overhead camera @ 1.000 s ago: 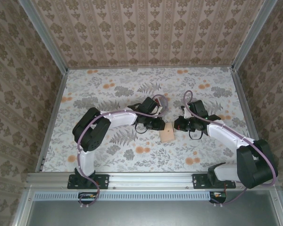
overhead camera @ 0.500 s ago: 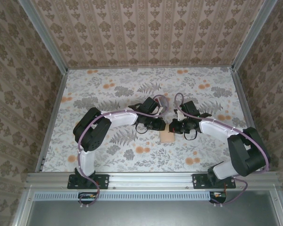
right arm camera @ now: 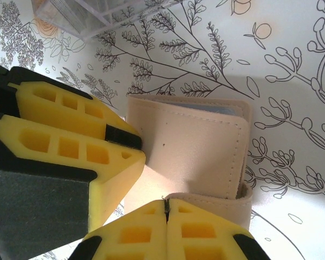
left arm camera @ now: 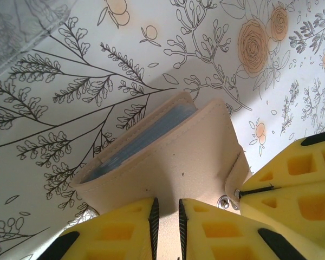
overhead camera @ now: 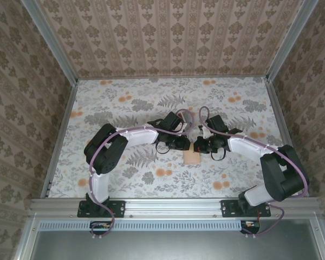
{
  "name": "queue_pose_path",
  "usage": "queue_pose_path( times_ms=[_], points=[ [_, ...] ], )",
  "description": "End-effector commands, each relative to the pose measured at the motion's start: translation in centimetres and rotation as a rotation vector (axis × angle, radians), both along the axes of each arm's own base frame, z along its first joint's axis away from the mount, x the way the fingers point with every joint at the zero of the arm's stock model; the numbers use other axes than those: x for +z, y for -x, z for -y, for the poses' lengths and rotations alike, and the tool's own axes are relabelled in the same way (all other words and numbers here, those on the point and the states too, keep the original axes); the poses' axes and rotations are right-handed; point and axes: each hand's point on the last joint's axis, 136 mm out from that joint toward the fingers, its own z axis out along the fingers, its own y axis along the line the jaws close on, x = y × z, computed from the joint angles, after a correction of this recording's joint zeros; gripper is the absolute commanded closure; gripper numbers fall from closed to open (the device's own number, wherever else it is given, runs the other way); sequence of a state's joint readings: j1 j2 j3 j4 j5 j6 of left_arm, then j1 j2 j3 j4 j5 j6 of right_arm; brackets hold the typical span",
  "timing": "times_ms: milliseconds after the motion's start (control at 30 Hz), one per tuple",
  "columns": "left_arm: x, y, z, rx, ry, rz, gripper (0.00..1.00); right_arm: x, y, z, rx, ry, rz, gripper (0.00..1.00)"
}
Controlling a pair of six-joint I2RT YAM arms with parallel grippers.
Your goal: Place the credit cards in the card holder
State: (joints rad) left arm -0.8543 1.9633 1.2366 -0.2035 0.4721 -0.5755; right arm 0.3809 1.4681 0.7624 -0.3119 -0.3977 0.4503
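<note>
Your right gripper (right arm camera: pixel 166 201) now sits against the holder (right arm camera: pixel 189 146), having closed in from off its right side.

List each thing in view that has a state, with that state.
card holder: folded nearly shut, blue-grey inside showing at the edge
strap: unfastened
left claw: part open, tips on the card holder's face
right claw: shut, tips at the strap

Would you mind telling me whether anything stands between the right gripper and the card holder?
Nothing visible does. The shut right gripper sits directly against the strap of the card holder, with no object between them; the left gripper rests on the holder's face, out of its way.
</note>
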Motion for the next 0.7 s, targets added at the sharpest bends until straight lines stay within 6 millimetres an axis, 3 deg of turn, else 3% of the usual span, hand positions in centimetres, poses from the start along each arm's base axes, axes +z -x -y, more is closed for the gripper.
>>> queue_pose_path(
  times_ms=[0,667],
  points=[
    [-1.1,0.5,-0.3,-0.014,-0.046,-0.022,0.79,0.5,0.4,-0.7,0.040,-0.015,-0.007,1.00],
    [-1.5,0.6,-0.2,-0.012,-0.050,-0.032,0.79,-0.9,0.5,-1.2,0.055,-0.011,-0.039,1.00]
  ],
)
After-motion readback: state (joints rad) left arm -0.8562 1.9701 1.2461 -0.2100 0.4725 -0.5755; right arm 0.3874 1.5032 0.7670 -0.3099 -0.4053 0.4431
